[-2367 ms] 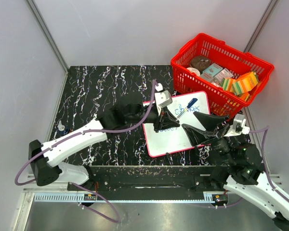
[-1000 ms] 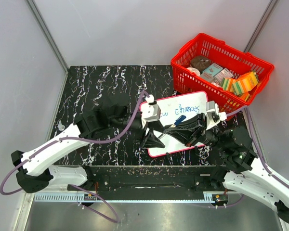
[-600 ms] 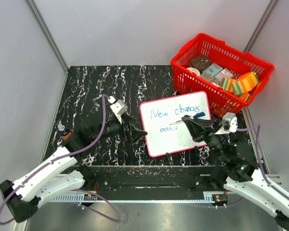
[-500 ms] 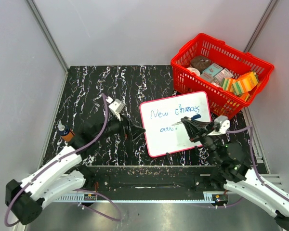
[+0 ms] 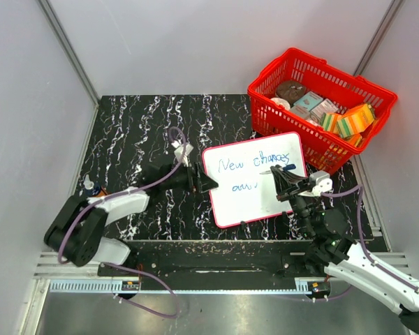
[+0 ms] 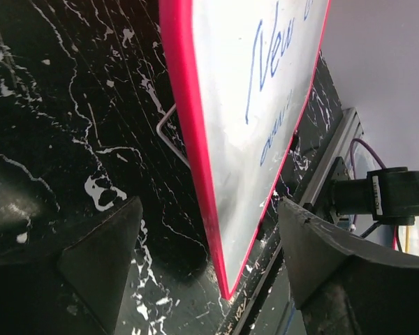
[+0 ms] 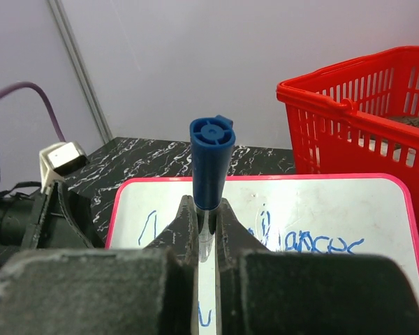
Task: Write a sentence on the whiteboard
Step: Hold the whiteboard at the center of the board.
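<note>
Whiteboard (image 5: 255,206) with the red rim is on the black speckled table (image 5: 140,125), right beside the red basket (image 5: 272,115). One far corner of the board comes up close to the basket's wall. Blue writing, the sentence (image 5: 255,162), runs across the top part of the board. I can read "New chances", and a few more letters sit on the line under it.

The left claw (image 5: 208,183) is at the board's left edge. Seen from its own camera, its two fingers (image 6: 98,258) are spread wide, with the red rim between them.

The right claw (image 5: 276,178) is over the right half of the board. It is pinching a blue marker (image 7: 211,157), which stands straight up between the fingers in that claw's own camera. I cannot tell if the marker's tip touches the board.

Boxes and packets fill the basket.
</note>
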Controlling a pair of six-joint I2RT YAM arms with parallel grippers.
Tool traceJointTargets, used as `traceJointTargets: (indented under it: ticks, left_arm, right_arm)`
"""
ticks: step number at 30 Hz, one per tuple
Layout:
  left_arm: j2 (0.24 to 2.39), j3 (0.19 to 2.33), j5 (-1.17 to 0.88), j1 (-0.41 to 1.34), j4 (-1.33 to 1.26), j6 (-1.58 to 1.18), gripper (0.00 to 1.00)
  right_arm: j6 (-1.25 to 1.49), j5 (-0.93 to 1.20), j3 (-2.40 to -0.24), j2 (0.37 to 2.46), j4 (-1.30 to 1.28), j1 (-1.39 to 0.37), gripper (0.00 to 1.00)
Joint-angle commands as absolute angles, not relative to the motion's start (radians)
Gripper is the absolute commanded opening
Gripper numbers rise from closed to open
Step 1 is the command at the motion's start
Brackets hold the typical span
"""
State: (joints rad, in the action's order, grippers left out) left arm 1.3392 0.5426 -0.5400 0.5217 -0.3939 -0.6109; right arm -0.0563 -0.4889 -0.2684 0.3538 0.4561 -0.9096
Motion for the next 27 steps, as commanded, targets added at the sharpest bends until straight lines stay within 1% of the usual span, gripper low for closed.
traceJointTargets:
  ticks: [1, 2, 3, 5, 7, 9, 10, 11, 12, 15, 19, 22, 27]
  left_arm:
    - [1.456, 0.569, -0.716, 0.514, -0.737, -0.652, 0.76]
    - [1.472, 0.575, -0.741, 0.514, -0.768, -0.653, 0.7]
    - [1.505, 0.592, -0.758, 0.514, -0.79, -0.66, 0.62]
    - [1.531, 0.607, -0.811, 0.514, -0.839, -0.664, 0.54]
    - [1.552, 0.632, -0.833, 0.514, -0.838, -0.647, 0.39]
    - [1.571, 0.673, -0.847, 0.512, -0.784, -0.596, 0.21]
    - [1.577, 0.687, -0.863, 0.512, -0.712, -0.574, 0.02]
    - [1.58, 0.701, -0.868, 0.508, -0.671, -0.548, 0.0]
    - [1.578, 0.712, -0.868, 0.505, -0.641, -0.508, 0.0]
    - [1.569, 0.724, -0.882, 0.479, -0.537, -0.433, 0.0]
    - [1.546, 0.747, -0.896, 0.442, -0.323, -0.322, 0.0]
    - [1.523, 0.753, -0.89, 0.414, -0.23, -0.253, 0.0]
    - [1.525, 0.75, -0.894, 0.393, -0.204, -0.213, 0.0]
  right_arm:
    - [-0.081, -0.541, -0.265, 0.348, 0.514, -0.91, 0.0]
    - [-0.081, -0.546, -0.265, 0.35, 0.512, -0.91, 0.0]
    - [-0.081, -0.549, -0.264, 0.351, 0.509, -0.91, 0.0]
    - [-0.08, -0.56, -0.262, 0.354, 0.506, -0.91, 0.0]
    - [-0.078, -0.555, -0.261, 0.359, 0.505, -0.908, 0.0]
    - [-0.081, -0.532, -0.258, 0.362, 0.505, -0.908, 0.0]
    - [-0.08, -0.52, -0.255, 0.362, 0.503, -0.91, 0.0]
    - [-0.092, -0.479, -0.25, 0.362, 0.505, -0.911, 0.0]
    - [-0.092, -0.463, -0.249, 0.365, 0.502, -0.911, 0.0]
    - [-0.084, -0.45, -0.244, 0.402, 0.508, -0.911, 0.0]
    - [-0.083, -0.443, -0.23, 0.437, 0.541, -0.91, 0.0]
    - [-0.091, -0.445, -0.218, 0.459, 0.574, -0.91, 0.0]
    - [-0.098, -0.42, -0.196, 0.521, 0.632, -0.91, 0.0]
